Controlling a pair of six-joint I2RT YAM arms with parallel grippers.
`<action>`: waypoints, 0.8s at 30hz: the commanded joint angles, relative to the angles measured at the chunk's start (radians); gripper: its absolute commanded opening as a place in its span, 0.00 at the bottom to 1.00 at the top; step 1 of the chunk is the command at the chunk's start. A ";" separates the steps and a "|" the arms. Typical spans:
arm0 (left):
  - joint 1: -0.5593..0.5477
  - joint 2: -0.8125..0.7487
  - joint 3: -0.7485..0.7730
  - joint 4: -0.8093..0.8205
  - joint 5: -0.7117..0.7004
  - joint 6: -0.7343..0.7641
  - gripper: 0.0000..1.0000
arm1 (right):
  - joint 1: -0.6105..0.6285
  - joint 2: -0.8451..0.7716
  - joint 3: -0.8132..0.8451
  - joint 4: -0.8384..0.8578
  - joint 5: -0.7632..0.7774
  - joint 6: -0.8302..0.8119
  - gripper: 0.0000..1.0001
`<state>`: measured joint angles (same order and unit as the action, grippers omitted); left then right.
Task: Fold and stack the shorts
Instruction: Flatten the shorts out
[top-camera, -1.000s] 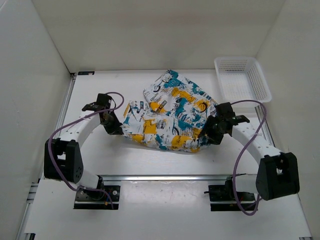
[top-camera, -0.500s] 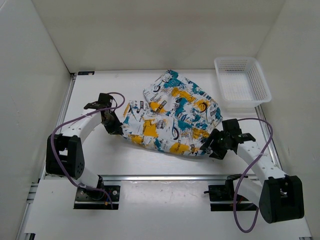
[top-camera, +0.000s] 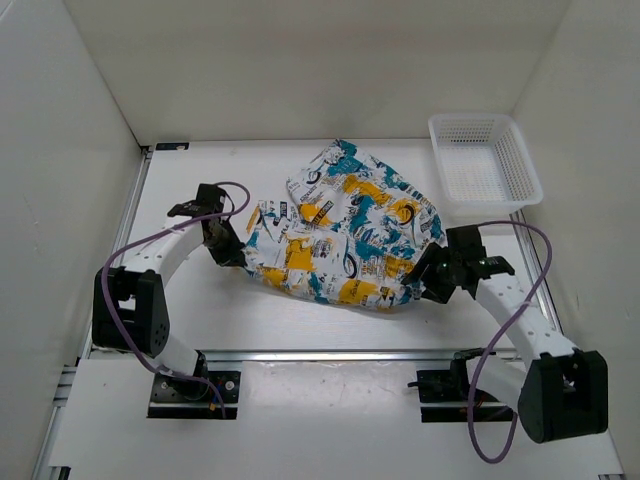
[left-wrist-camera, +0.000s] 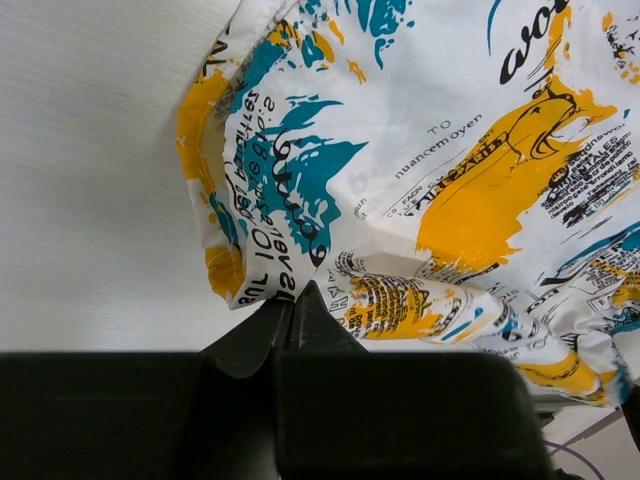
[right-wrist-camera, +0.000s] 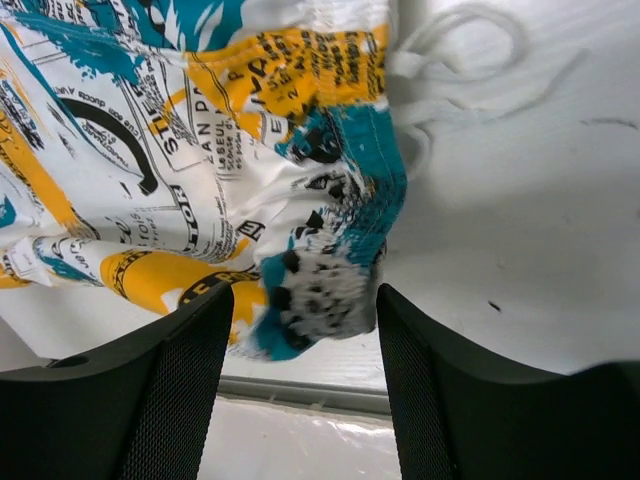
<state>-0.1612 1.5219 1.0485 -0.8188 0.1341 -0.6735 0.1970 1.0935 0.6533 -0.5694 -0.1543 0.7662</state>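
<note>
Shorts (top-camera: 340, 235) lie crumpled in the middle of the counter (top-camera: 300, 315), between the two arms and close beside the white mesh basket (top-camera: 485, 160) at the far right corner.

1. Hidden areas. In the top view, the near right corner of the shorts runs under the right end effector (top-camera: 432, 280), and the left hem is covered by the left end effector (top-camera: 232, 250). Both wrist views cut the garment off at the frame edges, so I cannot read its full outline. The black body of the left end effector (left-wrist-camera: 298, 305) fills the lower third of its own view.

2. End effector state. Left: fingers pressed together, with the hem of the shorts (left-wrist-camera: 450, 150) pinched at their tips. Right end effector (right-wrist-camera: 305, 300): fingers set wide, and a bunched corner of the shorts (right-wrist-camera: 200, 150) sits in the gap unclamped.

3. Materials. The fabric is thin, soft and wrinkled, white with teal, yellow-orange and black lettering. A white drawstring (right-wrist-camera: 450, 60) loops loosely on the counter (right-wrist-camera: 520, 200) beside the waistband. The finger pads (right-wrist-camera: 190, 390) show a fine woven texture. The counter is smooth, matte white, with a few dark specks.
</note>
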 joint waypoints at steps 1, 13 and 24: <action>-0.006 -0.003 0.048 0.013 -0.008 0.005 0.10 | 0.015 -0.104 0.032 -0.108 0.076 -0.033 0.64; -0.006 0.017 0.067 0.013 0.001 0.005 0.10 | 0.153 -0.276 -0.084 -0.199 0.072 -0.038 0.13; -0.006 0.017 0.076 0.013 0.001 0.005 0.10 | 0.111 -0.028 -0.096 0.103 -0.041 0.002 0.50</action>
<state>-0.1612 1.5486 1.0927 -0.8154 0.1349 -0.6735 0.3370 1.0351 0.5552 -0.5915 -0.1570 0.7509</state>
